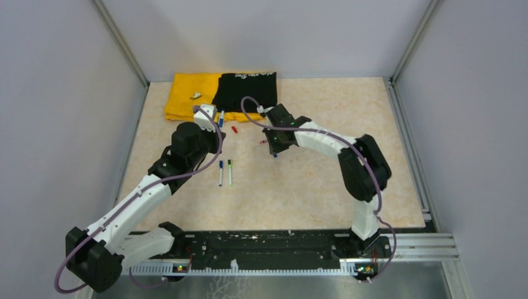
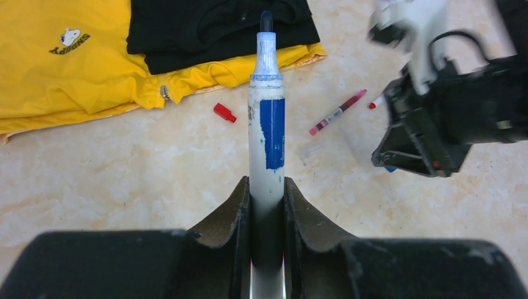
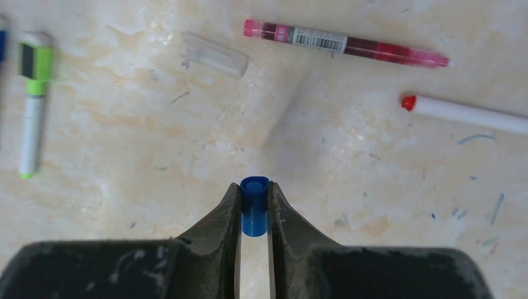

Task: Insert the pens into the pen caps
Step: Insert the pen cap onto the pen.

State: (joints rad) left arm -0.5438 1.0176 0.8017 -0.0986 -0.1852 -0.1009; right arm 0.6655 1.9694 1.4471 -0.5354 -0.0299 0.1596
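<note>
L end effector [image 2: 267,184] clamped on blue-label pen [image 2: 266,112], tip out; R end effector [image 3: 254,188] pinching blue cap [image 3: 254,219].

This was a robot test cell in a lab. Plain grey wall panels [image 1: 56,93] on aluminium posts [image 1: 121,40] boxed in a marble-patterned surface [image 1: 311,193], and both arms were bolted to a slotted metal rail [image 1: 411,246] well behind the left pincer [image 2: 268,193] and right pincer [image 3: 254,199]. A folded yellow shirt [image 1: 187,93] and a black shirt [image 1: 246,90] lay just beyond the pincers, and stray ink marks [image 3: 476,138] dotted the surface near the right pincer.
</note>
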